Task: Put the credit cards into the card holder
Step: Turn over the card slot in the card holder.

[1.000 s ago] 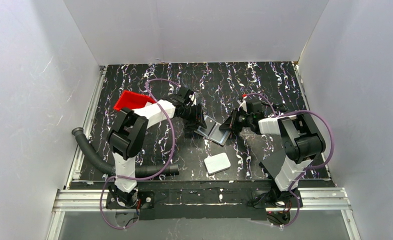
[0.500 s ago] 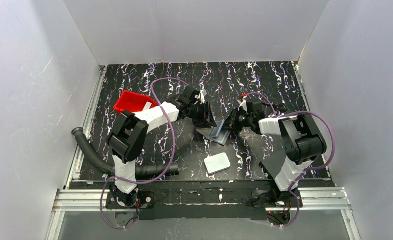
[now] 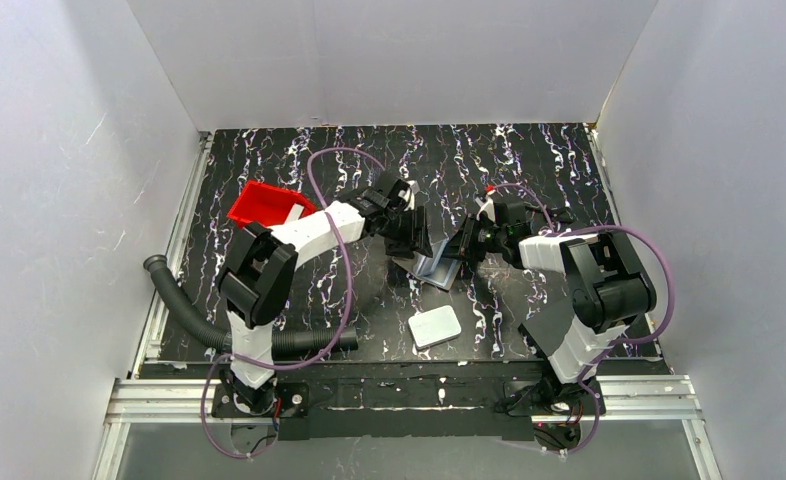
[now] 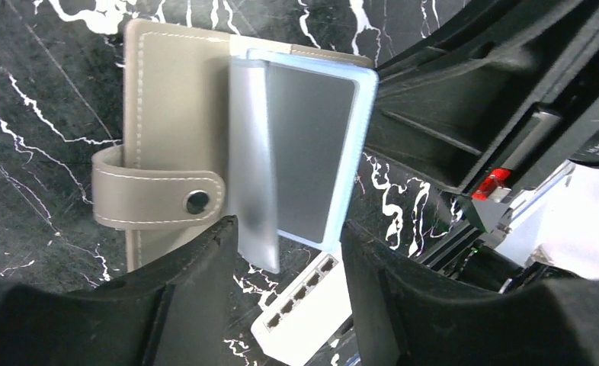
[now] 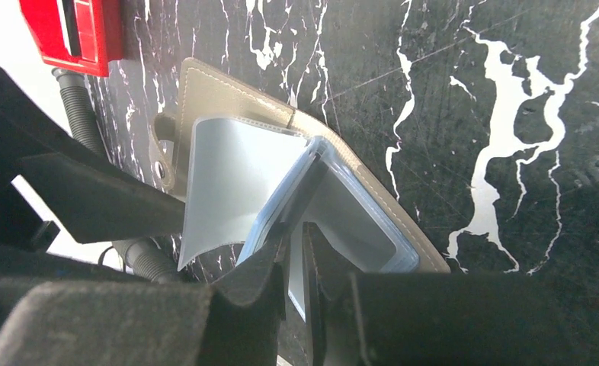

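Right gripper (image 5: 296,255) pinches a thin pale sheet (image 5: 296,284), a sleeve, at the open card holder (image 4: 167,99) lying below the left gripper (image 4: 285,252), whose jaws stand apart. A skewed push could buckle the sheet or slide the loose holder.

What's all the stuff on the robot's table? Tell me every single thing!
card holder: one, grey-brown, lying open mid-table
plastic sleeves: pale blue-grey, part of the open holder
tray: one, red, back left
slab: one, white, front centre
hose: one, black, front left
table: one, black with white streaks
left pincer: one, black, open, over the holder
right pincer: one, black, shut at a sleeve
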`<state>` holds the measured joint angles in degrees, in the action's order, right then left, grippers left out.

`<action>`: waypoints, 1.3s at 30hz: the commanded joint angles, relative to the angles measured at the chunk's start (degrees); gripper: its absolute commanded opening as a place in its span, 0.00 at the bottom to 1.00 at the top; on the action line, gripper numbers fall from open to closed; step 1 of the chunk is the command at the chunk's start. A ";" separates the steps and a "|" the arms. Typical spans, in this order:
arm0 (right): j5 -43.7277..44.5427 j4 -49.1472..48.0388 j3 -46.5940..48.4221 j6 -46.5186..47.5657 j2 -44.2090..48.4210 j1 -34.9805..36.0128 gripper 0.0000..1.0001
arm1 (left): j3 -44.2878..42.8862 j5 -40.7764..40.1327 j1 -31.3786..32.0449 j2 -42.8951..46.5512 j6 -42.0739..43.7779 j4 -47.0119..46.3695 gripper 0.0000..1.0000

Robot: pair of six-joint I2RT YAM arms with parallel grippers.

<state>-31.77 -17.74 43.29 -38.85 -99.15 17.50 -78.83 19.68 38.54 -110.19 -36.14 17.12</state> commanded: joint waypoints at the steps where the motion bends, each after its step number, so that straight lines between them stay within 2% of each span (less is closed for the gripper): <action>1: -1.18 -0.71 0.40 -0.29 2.13 0.08 0.20 | -5.04 -6.24 2.64 0.53 4.93 6.07 0.53; 10: -1.54 -1.05 0.35 -0.19 1.84 0.11 0.19 | -12.27 -10.65 4.89 -4.09 8.04 12.89 0.55; 20: -1.72 -0.99 0.24 0.06 2.03 0.09 0.19 | -13.86 -10.37 5.01 -6.15 7.94 13.90 0.51; 39: -1.85 -1.32 0.42 -0.27 2.04 0.33 0.18 | -15.56 -9.68 5.49 -7.89 7.55 14.51 0.60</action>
<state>-32.82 -17.76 43.29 -39.00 -99.04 17.52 -91.64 10.31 43.68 -116.99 -29.10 29.67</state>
